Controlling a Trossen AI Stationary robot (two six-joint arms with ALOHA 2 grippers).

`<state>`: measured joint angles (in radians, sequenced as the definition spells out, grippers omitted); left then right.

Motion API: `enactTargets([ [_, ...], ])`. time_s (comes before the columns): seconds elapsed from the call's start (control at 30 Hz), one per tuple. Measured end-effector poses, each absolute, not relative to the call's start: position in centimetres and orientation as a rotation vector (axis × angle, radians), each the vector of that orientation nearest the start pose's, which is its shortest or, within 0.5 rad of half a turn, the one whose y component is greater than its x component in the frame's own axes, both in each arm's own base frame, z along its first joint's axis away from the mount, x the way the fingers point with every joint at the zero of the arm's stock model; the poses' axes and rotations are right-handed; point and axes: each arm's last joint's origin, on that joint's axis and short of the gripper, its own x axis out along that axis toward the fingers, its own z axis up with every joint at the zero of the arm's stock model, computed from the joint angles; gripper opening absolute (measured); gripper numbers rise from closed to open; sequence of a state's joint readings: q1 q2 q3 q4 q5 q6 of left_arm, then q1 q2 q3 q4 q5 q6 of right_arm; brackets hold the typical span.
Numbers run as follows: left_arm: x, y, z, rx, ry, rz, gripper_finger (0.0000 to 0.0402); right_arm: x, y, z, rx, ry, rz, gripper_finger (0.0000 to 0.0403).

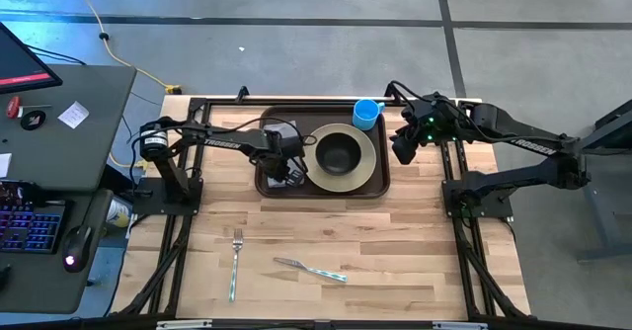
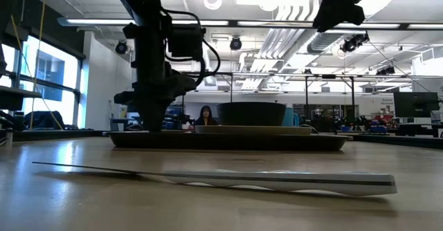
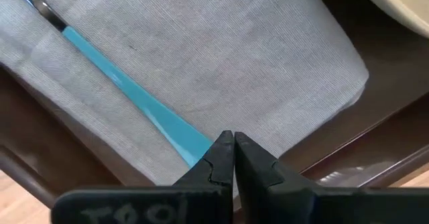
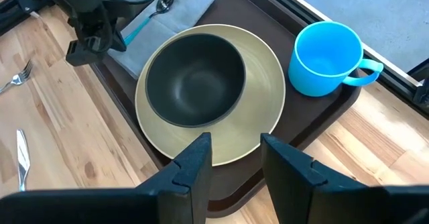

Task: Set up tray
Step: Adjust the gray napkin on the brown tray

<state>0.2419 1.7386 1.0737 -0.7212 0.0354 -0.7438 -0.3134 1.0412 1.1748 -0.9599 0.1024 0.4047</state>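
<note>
The dark brown tray (image 1: pixel 326 194) lies at the table's far middle. On it are a beige plate (image 1: pixel 370 162) with a dark bowl (image 1: pixel 339 152), a blue cup (image 1: pixel 366 114) at its far right corner, and a grey napkin (image 3: pixel 221 56) on its left part. A spoon with a blue handle (image 3: pixel 120 83) lies on the napkin. My left gripper (image 3: pixel 232 150) is down at the handle's free end, shut. My right gripper (image 4: pixel 234 157) hangs open above the tray's right end, holding nothing. My left gripper comes from above, pointing almost straight down, with its shut fingertips on the free end of the spoon's blue handle (image 3: pixel 198 145). The handle's tip runs in under the fingertips, which hide the place of contact. The spoon lies flat on the napkin, bowl end away from the fingers.
A fork (image 1: pixel 236 261) and a knife (image 1: pixel 311 269) lie on the bare wood near the table's front. A desk with a keyboard and mouse (image 1: pixel 39 221) stands beyond the left edge. A woman sits in the room behind the table.
</note>
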Motion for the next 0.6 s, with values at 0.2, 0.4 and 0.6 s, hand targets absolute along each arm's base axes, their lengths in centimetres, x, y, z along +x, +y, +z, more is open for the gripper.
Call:
enactTargets([
  [0.2,30.66,7.34,16.56,-0.851,1.227,0.65,0.0049,17.68,-6.05,35.24,0.457,0.74,-0.556,0.0119],
  [0.4,30.83,7.15,16.59,-0.846,1.215,0.644,0.0049,17.68,-6.05,35.24,0.457,0.74,-0.557,0.0119],
  [0.6,30.74,7.25,16.57,-0.826,1.214,0.671,0.0049,17.68,-6.05,35.24,0.458,0.739,-0.557,0.0119],
])
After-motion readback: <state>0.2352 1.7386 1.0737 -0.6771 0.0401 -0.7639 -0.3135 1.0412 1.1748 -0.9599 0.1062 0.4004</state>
